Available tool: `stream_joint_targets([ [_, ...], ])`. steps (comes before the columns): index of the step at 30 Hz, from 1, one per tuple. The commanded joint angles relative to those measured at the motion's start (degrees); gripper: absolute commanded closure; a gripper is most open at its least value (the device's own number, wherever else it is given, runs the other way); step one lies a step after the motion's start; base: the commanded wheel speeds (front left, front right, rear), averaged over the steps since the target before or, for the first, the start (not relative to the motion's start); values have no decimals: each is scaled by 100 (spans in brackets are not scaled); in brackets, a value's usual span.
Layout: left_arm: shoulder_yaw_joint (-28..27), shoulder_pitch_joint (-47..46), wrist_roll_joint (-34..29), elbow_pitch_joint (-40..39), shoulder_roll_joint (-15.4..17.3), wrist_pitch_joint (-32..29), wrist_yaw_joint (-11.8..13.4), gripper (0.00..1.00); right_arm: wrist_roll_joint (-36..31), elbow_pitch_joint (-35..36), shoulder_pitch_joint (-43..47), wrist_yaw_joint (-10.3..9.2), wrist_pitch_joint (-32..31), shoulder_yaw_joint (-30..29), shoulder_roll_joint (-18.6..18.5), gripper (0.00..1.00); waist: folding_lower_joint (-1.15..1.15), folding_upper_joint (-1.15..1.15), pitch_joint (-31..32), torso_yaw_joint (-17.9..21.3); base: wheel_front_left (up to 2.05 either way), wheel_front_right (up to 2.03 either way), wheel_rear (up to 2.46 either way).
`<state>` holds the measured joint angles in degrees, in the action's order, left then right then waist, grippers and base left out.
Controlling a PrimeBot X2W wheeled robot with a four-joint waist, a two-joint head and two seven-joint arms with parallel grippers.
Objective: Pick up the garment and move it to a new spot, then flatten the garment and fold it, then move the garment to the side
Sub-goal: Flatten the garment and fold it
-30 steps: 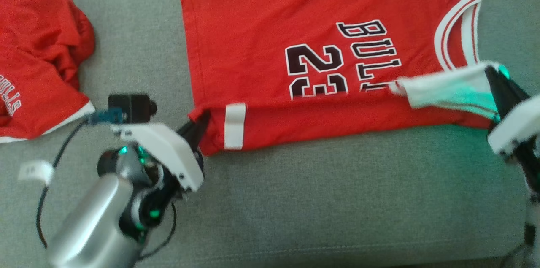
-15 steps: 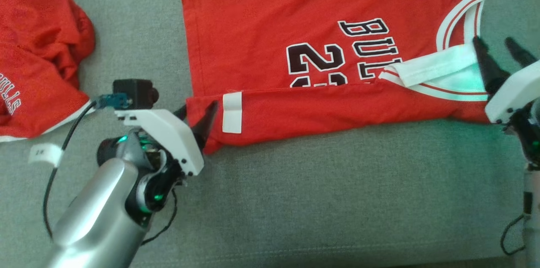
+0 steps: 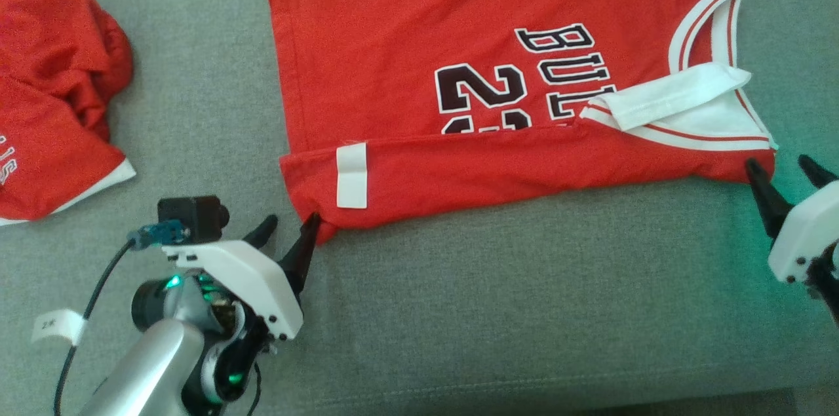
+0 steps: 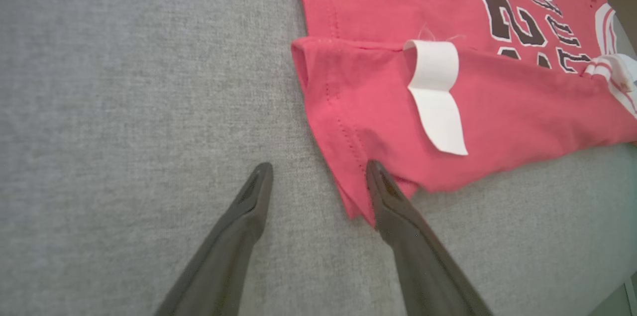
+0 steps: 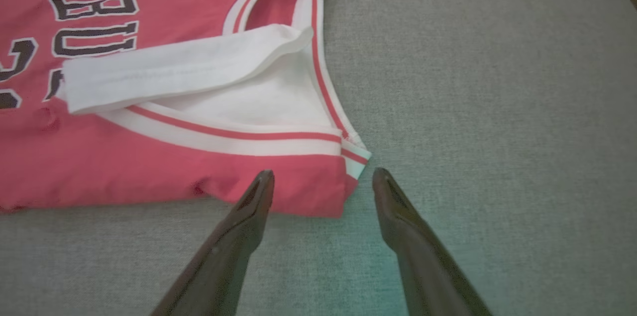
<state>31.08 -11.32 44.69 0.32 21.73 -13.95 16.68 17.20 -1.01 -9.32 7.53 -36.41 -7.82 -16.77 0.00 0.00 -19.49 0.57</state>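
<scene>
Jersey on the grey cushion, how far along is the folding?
Done: the red jersey lies flat on the cushion, its near long edge folded over the front, covering the bottom of the number. In hand: nothing is held; the left gripper and right gripper are open at that fold's two ends. Left: probably more folds, then moving it to the side.

White housings (image 3: 246, 272), dark tapered fingers (image 3: 300, 253)
Left gripper (image 3: 291, 225): silver forearm (image 3: 151, 370), black camera (image 3: 190, 216), tagged black cable (image 3: 101, 278), green lights (image 3: 233, 378).

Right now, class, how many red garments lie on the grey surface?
2: a part-folded jersey at centre; a crumpled red garment at the left edge, partly cut off.
</scene>
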Motion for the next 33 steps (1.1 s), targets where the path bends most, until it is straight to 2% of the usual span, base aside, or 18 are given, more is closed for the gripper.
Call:
stream_joint_targets([
  [1, -171, -241, -64, -142, 167, 41, 36, 0, -35, 187, -184, -4, -48, 20, -143, 0, 0, 0, -72, -1, 0, 0, 0],
  [8, -13, -339, -35, -44, 129, -134, -57, 0, -109, -241, -583, -4, -327, 125, -101, 0, 0, 0, -263, -4, 0, 0, 0],
  [22, 359, -330, 154, -40, 167, -598, -411, 0, 243, -587, -659, -4, -831, 338, -407, 0, 0, 0, -290, -64, 0, 0, 0],
  [23, 370, -341, 150, -27, 178, -617, -419, 35, 288, -608, -652, -4, -891, 374, -409, 0, 0, 0, -295, -65, 0, 0, 0],
  [24, 374, -359, 151, -9, 181, -623, -429, 59, 352, -638, -646, -4, -962, 402, -396, 0, 0, 0, -295, -64, 0, 0, 0],
  [25, 374, -359, 151, -9, 181, -623, -429, 59, 352, -638, -646, -4, -962, 402, -396, 0, 0, 0, -295, -64, 0, 0, 0],
  [26, 367, -382, 153, 12, 178, -621, -432, 100, 409, -656, -649, -4, -1008, 421, -384, 53, 0, 0, -294, -65, 0, 0, 0],
  [27, 359, -406, 158, 35, 177, -620, -437, 100, 482, -674, -661, -4, -1041, 422, -359, 100, 0, 0, -290, -66, 0, 0, 0],
  [33, 346, -504, 258, 165, 322, -720, -667, 100, 928, -704, -741, -4, -1197, 342, -380, 100, 0, 0, -150, -57, 0, 0, 0],
])
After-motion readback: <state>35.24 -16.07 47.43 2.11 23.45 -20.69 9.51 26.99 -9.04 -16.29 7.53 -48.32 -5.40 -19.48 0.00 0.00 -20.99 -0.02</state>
